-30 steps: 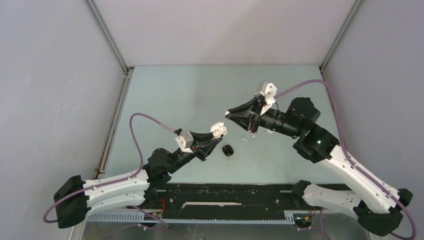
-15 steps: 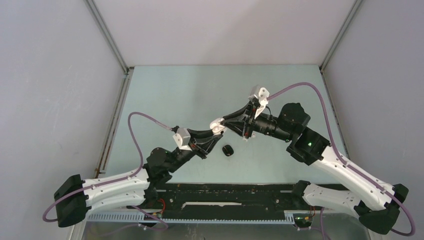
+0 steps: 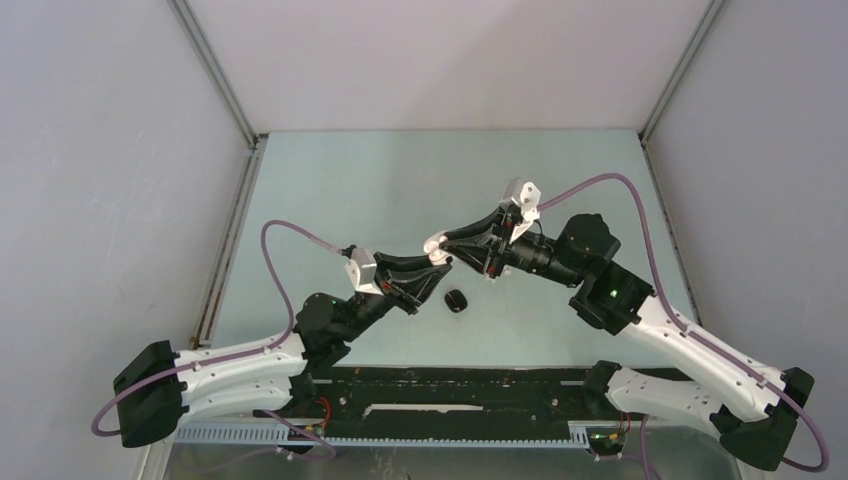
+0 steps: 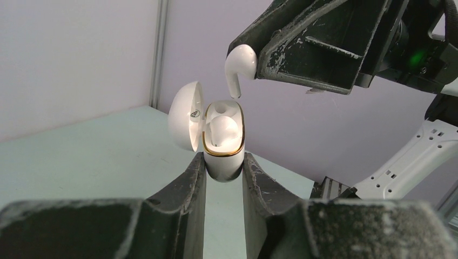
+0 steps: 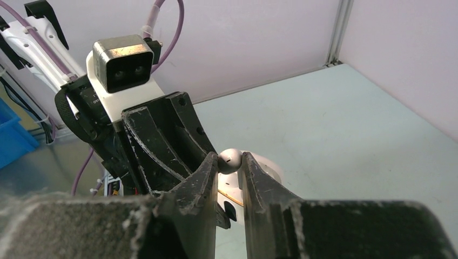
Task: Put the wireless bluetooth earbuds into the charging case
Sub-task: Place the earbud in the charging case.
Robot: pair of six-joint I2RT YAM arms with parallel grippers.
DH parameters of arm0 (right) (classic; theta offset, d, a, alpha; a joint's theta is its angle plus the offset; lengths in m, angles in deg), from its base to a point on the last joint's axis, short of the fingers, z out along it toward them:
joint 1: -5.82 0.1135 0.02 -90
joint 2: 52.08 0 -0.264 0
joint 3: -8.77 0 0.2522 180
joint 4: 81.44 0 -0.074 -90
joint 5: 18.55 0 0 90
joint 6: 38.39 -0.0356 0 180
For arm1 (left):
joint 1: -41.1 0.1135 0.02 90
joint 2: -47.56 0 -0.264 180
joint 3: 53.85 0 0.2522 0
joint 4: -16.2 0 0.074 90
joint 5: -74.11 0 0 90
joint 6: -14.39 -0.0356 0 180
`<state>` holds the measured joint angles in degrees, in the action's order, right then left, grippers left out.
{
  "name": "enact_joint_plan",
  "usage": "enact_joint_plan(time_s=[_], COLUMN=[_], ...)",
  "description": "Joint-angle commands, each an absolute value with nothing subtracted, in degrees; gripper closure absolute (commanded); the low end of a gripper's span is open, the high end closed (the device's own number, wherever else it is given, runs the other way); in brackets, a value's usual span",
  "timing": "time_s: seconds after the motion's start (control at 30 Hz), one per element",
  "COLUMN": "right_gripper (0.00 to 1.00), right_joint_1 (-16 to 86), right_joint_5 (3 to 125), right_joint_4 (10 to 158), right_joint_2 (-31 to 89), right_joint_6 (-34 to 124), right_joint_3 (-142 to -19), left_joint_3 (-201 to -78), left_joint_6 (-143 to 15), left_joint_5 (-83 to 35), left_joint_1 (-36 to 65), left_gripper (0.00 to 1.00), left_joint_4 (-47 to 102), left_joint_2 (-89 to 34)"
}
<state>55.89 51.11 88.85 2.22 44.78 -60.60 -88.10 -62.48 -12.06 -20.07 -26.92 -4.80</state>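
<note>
A white charging case [image 4: 222, 162] with a gold rim is held upright in my left gripper [image 4: 223, 160], which is shut on its lower body. Its lid [image 4: 183, 116] is swung open to the left. One white earbud [image 4: 222, 129] sits in a slot. My right gripper [image 5: 231, 159] is shut on the head of a second white earbud [image 4: 237, 60]. That earbud's stem points down, just above the case's other slot. In the top view both grippers meet mid-table, right gripper [image 3: 440, 241] over left gripper [image 3: 434, 266].
A black oval case [image 3: 457, 301] lies on the table just right of the left gripper. The pale green table [image 3: 380, 180] is walled by grey panels on three sides. The right arm's cable [image 3: 600, 180] loops above its wrist.
My right gripper has moved only slightly with the white earbud and now hangs it directly over the open case. The left gripper has shifted only slightly, still holding the case.
</note>
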Motion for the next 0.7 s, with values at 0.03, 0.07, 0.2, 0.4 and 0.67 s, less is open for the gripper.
enact_joint_plan(time_s=[0.03, 0.07, 0.2, 0.4, 0.67], right_gripper=[1.00, 1.00, 1.00, 1.00, 1.00], right_joint_1=[56.3, 56.3, 56.2, 56.2, 56.1], right_joint_5=[51.3, 51.4, 51.7, 51.8, 51.8], right_joint_4=[92.6, 92.8, 93.0, 94.2, 95.4], right_joint_2=[0.8, 0.7, 0.6, 0.1, -0.2], right_joint_6=[47.3, 47.5, 47.9, 48.8, 51.3], right_joint_3=[-59.8, -59.6, -58.8, -57.3, -57.1], left_joint_3=[-89.5, -89.4, -89.1, -88.9, -88.8], left_joint_6=[-61.6, -61.5, -61.1, -60.7, -60.3], left_joint_5=[-12.4, -12.4, -12.7, -13.1, -13.0], left_joint_1=[-20.3, -20.3, -20.3, -20.3, -20.3], left_gripper=[1.00, 1.00, 1.00, 1.00, 1.00], left_joint_4=[-31.1, -31.3, -32.0, -32.4, -32.3], left_joint_2=[-3.7, -3.7, -3.5, -3.7, -3.7])
